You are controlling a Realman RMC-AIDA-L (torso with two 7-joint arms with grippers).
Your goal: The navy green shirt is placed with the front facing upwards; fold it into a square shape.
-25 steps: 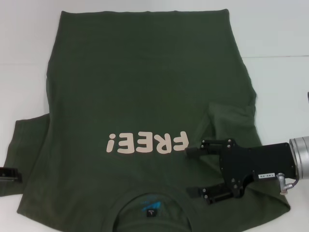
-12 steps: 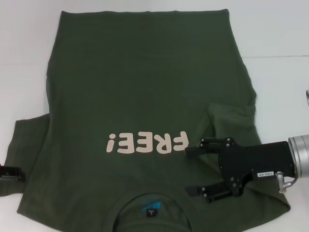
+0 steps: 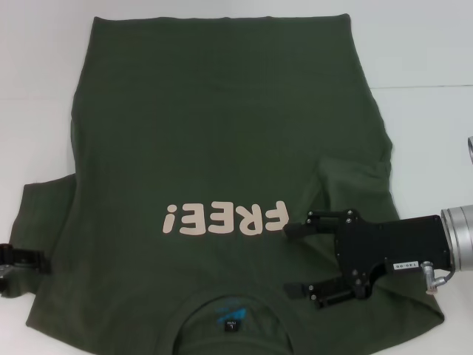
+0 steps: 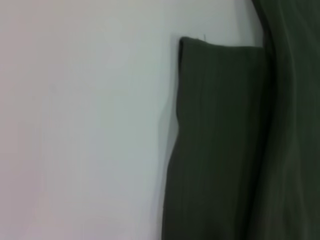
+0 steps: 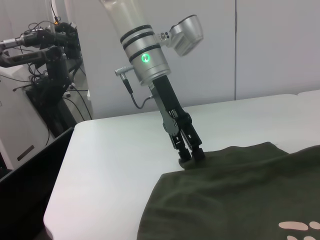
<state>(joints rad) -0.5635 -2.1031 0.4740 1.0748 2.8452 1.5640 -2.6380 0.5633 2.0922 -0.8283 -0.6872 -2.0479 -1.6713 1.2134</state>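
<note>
On my head camera the right gripper (image 3: 295, 260) sits with its jaws spread wide, one finger (image 3: 297, 230) just beside the end of the pink "FREE!" print (image 3: 225, 219), the other (image 3: 298, 292) down near the collar (image 3: 230, 305). Nothing lies between them but flat cloth; whether the tips touch the fabric I cannot tell. The black gripper body runs off toward 3 o'clock, to a silver wrist at the frame's edge.

The left gripper (image 5: 191, 156) I read best from the right wrist camera: its jaws are open, tips down on the edge of the shirt's left sleeve (image 5: 235, 152). Whether cloth actually lies between them I cannot tell. In the head view only its dark tip shows (image 3: 22, 260) at about 9 o'clock, at the sleeve's outer edge. The left wrist camera shows just that sleeve (image 4: 220, 140) lying flat on the white table (image 4: 80, 130).

The navy green shirt (image 3: 214, 133) is spread front-up across the middle of the table (image 3: 421, 52), print reading upside down to me, collar and blue neck label (image 3: 230, 316) at 6 o'clock, hem at 12. The right sleeve (image 3: 355, 174) is folded in over the body, at 4 o'clock from centre.
</note>
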